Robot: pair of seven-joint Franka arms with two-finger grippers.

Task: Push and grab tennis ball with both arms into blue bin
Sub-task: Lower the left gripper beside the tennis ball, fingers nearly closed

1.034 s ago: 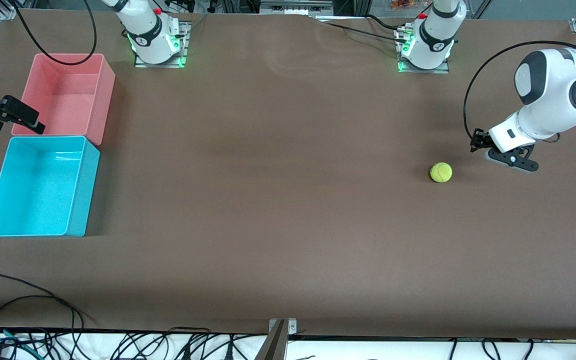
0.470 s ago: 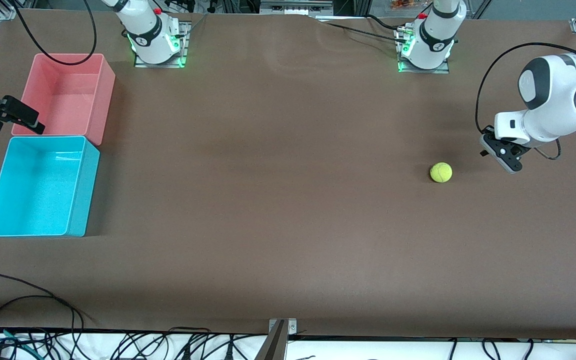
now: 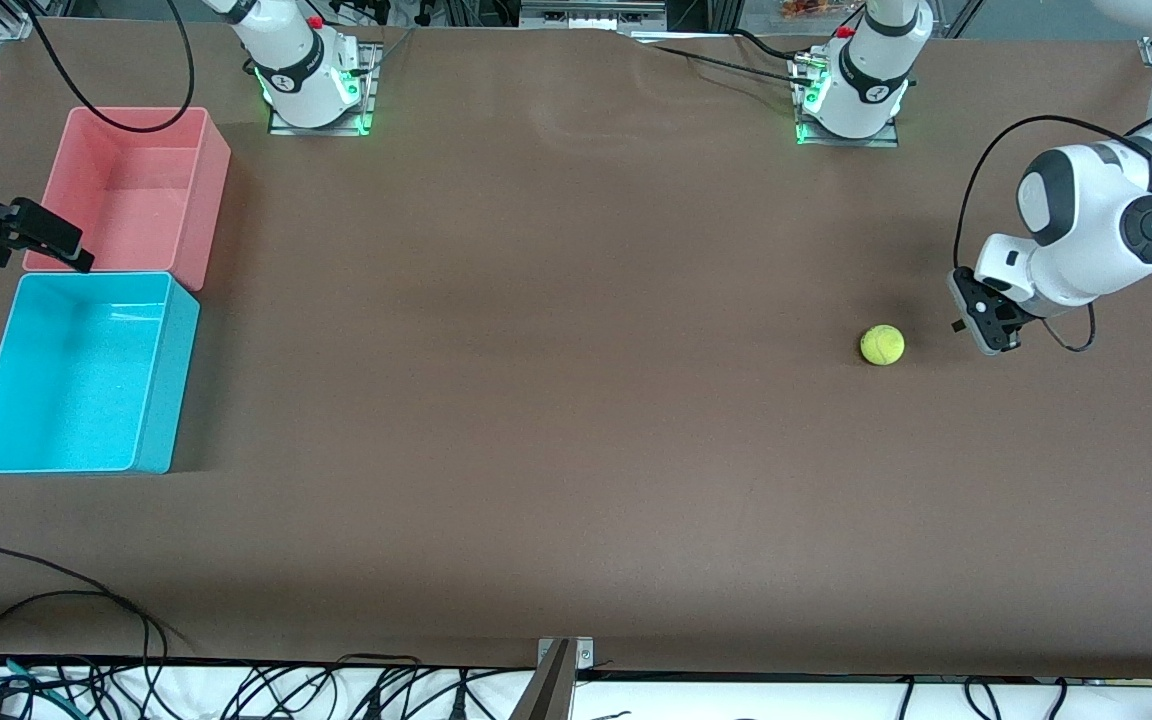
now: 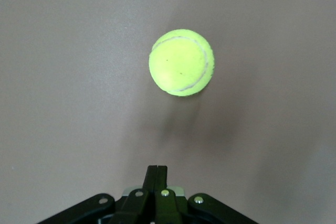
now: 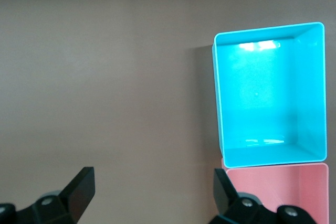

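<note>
The tennis ball lies on the brown table toward the left arm's end. My left gripper is low over the table just beside it, on the side of the left arm's end, with a small gap between them. In the left wrist view its fingers are pressed together and shut, pointing at the tennis ball. The blue bin stands at the right arm's end of the table. My right gripper hangs open by the bins, with nothing between its fingers; the blue bin shows in its view.
A pink bin touches the blue bin on the side farther from the front camera; it also shows in the right wrist view. Cables lie along the table's near edge. Brown table stretches between ball and bins.
The left gripper has shut its fingers, turned and swung in closer to the tennis ball. The ball has not moved. The right gripper has barely shifted.
</note>
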